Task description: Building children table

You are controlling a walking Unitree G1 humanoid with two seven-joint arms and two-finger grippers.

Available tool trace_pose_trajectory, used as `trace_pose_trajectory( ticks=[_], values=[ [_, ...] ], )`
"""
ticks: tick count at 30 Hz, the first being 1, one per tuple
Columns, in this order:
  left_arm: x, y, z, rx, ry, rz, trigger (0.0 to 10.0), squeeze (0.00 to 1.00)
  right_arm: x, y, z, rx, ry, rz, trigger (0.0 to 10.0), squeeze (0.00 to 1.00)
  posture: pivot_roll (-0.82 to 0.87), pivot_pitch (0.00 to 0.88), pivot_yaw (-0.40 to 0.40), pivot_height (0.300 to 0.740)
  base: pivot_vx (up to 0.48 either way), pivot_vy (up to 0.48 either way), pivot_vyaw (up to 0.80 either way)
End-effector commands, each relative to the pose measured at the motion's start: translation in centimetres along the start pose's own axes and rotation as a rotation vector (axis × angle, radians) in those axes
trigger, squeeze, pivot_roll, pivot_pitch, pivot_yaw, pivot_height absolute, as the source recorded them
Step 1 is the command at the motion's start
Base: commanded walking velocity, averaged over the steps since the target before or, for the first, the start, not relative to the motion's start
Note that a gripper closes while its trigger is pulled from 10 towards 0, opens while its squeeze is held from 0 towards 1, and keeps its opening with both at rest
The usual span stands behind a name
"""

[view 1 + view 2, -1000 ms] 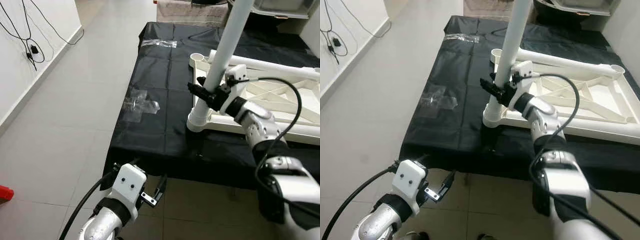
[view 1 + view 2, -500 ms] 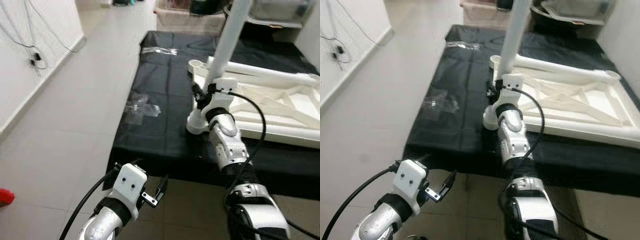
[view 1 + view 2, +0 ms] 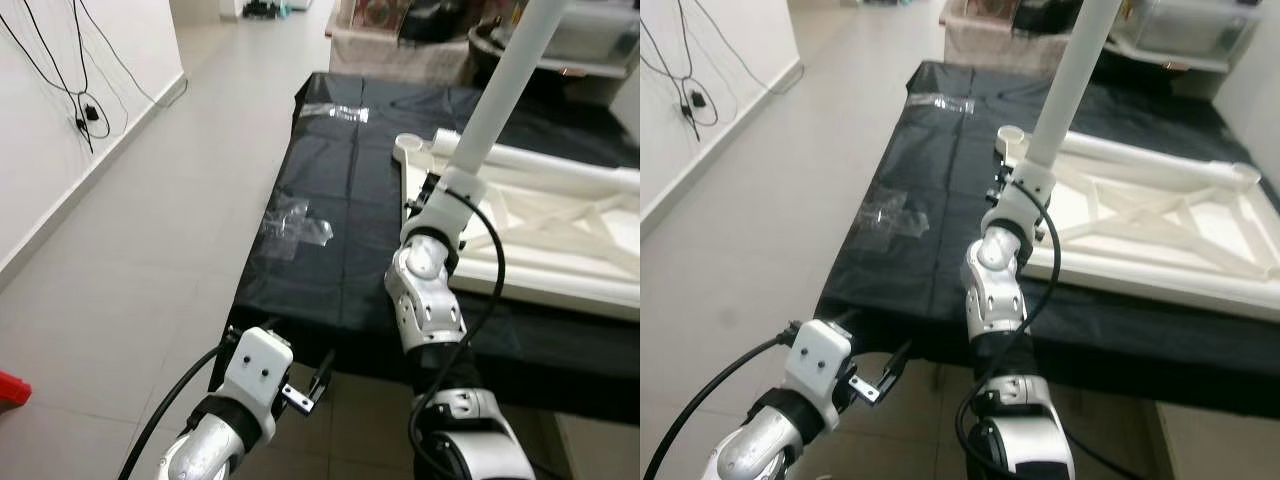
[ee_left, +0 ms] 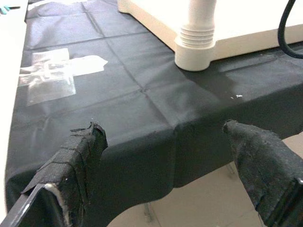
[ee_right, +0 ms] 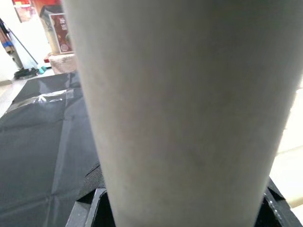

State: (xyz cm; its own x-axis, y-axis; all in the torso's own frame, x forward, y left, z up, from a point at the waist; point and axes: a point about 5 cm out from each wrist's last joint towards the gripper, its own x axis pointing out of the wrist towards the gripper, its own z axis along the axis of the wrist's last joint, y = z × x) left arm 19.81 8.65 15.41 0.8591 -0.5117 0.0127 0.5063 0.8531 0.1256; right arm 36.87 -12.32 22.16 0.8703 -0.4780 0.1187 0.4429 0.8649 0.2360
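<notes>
Black-fingered and spread open on nothing, the left gripper (image 3: 305, 385) hangs idle below the near edge of the black cloth (image 3: 330, 200), while right of it the right gripper (image 3: 1012, 190), clamped on the upright white leg (image 3: 490, 110) at the upturned tabletop (image 3: 560, 230)'s near-left corner, has swung its forearm round in front of the socket, suggesting the leg is being screwed in.

the scene is viewed from head height by both eye views, angled forward and down; the black-covered table (image 3: 330, 270) at 12 o'clock is shared. its near edge is seen low and close by the left wrist view. the white leg (image 5: 184, 113) is pressed close before the right wrist view.
</notes>
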Motion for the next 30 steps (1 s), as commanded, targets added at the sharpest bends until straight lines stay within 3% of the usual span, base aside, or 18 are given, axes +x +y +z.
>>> trace_pose_trajectory(
  ticks=[1, 2, 6, 7, 12, 13, 15, 16, 20, 21, 22, 24, 25, 26, 27, 29, 30],
  values=[
    [-0.1, -0.1, -0.4, -0.007, 0.025, -0.007, 10.0, 0.0, -2.3, 1.1, -3.7, 0.082, 0.213, -0.017, 0.9, 0.0, 0.09, 0.207, -0.041, 0.74, 0.0, 0.0, 0.0],
    [-0.1, -0.1, -0.4, -0.006, 0.025, -0.006, 10.0, 0.0, -2.6, 1.5, -3.4, 0.062, 0.216, 0.019, 10.0, 0.0, 0.09, 0.208, -0.039, 0.74, 0.0, 0.0, 0.0],
    [-0.1, -0.1, -0.4, -0.007, 0.026, -0.006, 10.0, 0.0, -2.9, 1.6, -3.2, 0.04, 0.202, 0.082, 10.0, 0.0, 0.09, 0.208, -0.039, 0.74, 0.0, 0.0, 0.0],
    [-0.1, -0.1, -0.4, -0.007, 0.026, -0.006, 10.0, 0.0, -2.9, 1.5, -3.0, 0.036, 0.168, 0.116, 10.0, 1.0, 0.09, 0.207, -0.037, 0.74, 0.0, 0.0, 0.0],
    [-0.1, -0.1, -0.5, -0.008, 0.027, -0.005, 10.0, 0.0, -2.4, 0.5, -2.7, -0.004, 0.112, 0.144, 10.0, 1.0, 0.09, 0.207, -0.037, 0.74, 0.0, 0.0, 0.0],
    [0.0, -0.1, -0.5, -0.009, 0.027, -0.005, 10.0, 0.0, -1.7, -0.1, -2.5, 0.035, 0.098, 0.186, 10.0, 0.0, 0.08, 0.206, -0.037, 0.74, 0.0, 0.0, 0.0],
    [0.0, -0.1, -0.5, -0.01, 0.027, -0.005, 10.0, 0.0, -1.5, -0.2, -2.3, 0.079, 0.093, 0.219, 10.0, 0.0, 0.08, 0.206, -0.037, 0.74, 0.0, 0.0, 0.0],
    [0.0, -0.1, -0.5, -0.01, 0.028, -0.003, 10.0, 0.0, -0.5, -0.6, -1.5, 0.126, 0.055, 0.35, 10.0, 0.0, 0.09, 0.203, -0.039, 0.74, 0.0, 0.0, 0.0],
    [0.0, -0.1, -0.6, -0.01, 0.027, -0.002, 10.0, 0.0, 0.5, -0.9, -1.0, 0.109, 0.031, 0.465, 10.0, 0.0, 0.08, 0.199, -0.039, 0.74, 0.0, 0.0, 0.0],
    [0.1, -0.1, -0.6, -0.01, 0.027, -0.003, 10.0, 0.0, 0.9, -0.8, -0.9, 0.109, 0.053, 0.585, 10.0, 0.0, 0.08, 0.197, -0.041, 0.74, 0.0, 0.0, 0.0],
    [0.1, -0.1, -0.6, -0.01, 0.027, -0.003, 10.0, 0.0, 0.9, -0.8, -0.9, 0.109, 0.053, 0.585, 10.0, 0.0, 0.08, 0.197, -0.041, 0.74, 0.0, 0.0, 0.0],
    [0.1, -0.1, -0.7, -0.011, 0.027, -0.004, 10.0, 0.0, 1.8, -1.0, -0.7, 0.092, 0.106, 0.849, 10.0, 0.0, 0.08, 0.185, -0.042, 0.74, 0.0, 0.0, 0.0],
    [0.1, -0.1, -0.7, -0.011, 0.027, -0.004, 10.0, 0.0, 1.8, -1.0, -0.7, 0.092, 0.106, 0.849, 10.0, 0.0, 0.08, 0.185, -0.042, 0.74, 0.0, 0.0, 0.0],
    [0.2, -0.1, -0.7, -0.011, 0.026, -0.005, 10.0, 0.0, 2.0, -0.9, -0.4, 0.099, 0.146, 0.975, 10.0, 0.0, 0.08, 0.182, -0.042, 0.74, 0.0, 0.0, 0.0],
    [0.2, -0.1, -0.7, -0.011, 0.026, -0.005, 10.0, 0.0, 2.0, -0.9, -0.4, 0.099, 0.146, 0.975, 10.0, 0.0, 0.08, 0.182, -0.042, 0.74, 0.0, 0.0, 0.0],
    [0.2, -0.2, -0.7, -0.01, 0.026, -0.005, 10.0, 0.0, 2.0, -0.6, 0.0, 0.103, 0.201, 1.14, 10.0, 0.0, 0.08, 0.177, -0.046, 0.74, 0.0, 0.0, 0.0],
    [0.2, -0.2, -0.7, -0.01, 0.026, -0.005, 10.0, 0.0, 2.0, -0.6, 0.0, 0.103, 0.201, 1.14, 10.0, 0.0, 0.08, 0.177, -0.046, 0.74, 0.0, 0.0, 0.0]
  ],
)
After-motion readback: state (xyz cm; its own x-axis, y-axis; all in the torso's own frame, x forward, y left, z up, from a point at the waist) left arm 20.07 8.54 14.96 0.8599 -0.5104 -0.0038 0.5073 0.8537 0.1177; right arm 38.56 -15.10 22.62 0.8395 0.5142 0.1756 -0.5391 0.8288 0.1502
